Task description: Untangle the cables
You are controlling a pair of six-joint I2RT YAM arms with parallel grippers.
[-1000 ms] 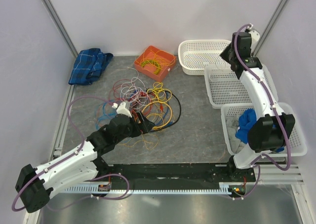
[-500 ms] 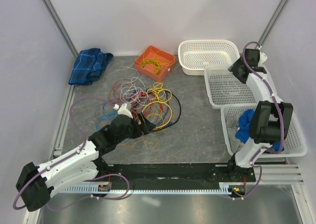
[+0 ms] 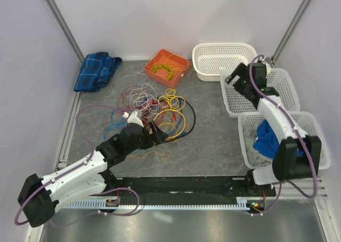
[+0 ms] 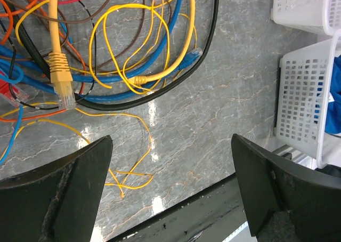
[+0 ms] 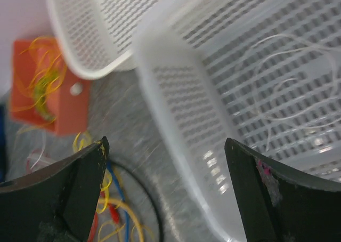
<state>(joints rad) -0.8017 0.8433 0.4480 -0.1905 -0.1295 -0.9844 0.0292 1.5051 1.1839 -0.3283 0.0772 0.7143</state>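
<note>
Both fingers of the left gripper (image 4: 170, 140) stood spread, holding nothing, low over the near edge of the cables (image 3: 160, 111) heaped on the table (image 3: 213, 140). Better, I judged, to close on one top-lying strand: the yellow cable (image 4: 56, 55), its plug pointing toward the gripper, its length running straight away. The right gripper (image 5: 166, 143), likewise spread and empty, hung above a white basket (image 5: 176, 119).

A loose tangle of thin flexible cables (image 3: 157, 111) in yellow, orange, red, blue, white and black lies heaped on the grey marbled bench (image 3: 213, 140), left of centre. A thick black cable (image 4: 213, 29) loops round its right edge. A yellow cable (image 4: 53, 18) ends in a clear plug (image 4: 66, 97). A thin yellow wire (image 4: 133, 173) trails toward the near edge. More yellow wires (image 3: 163, 70) lie coiled in the square orange tray (image 3: 184, 61).
</note>
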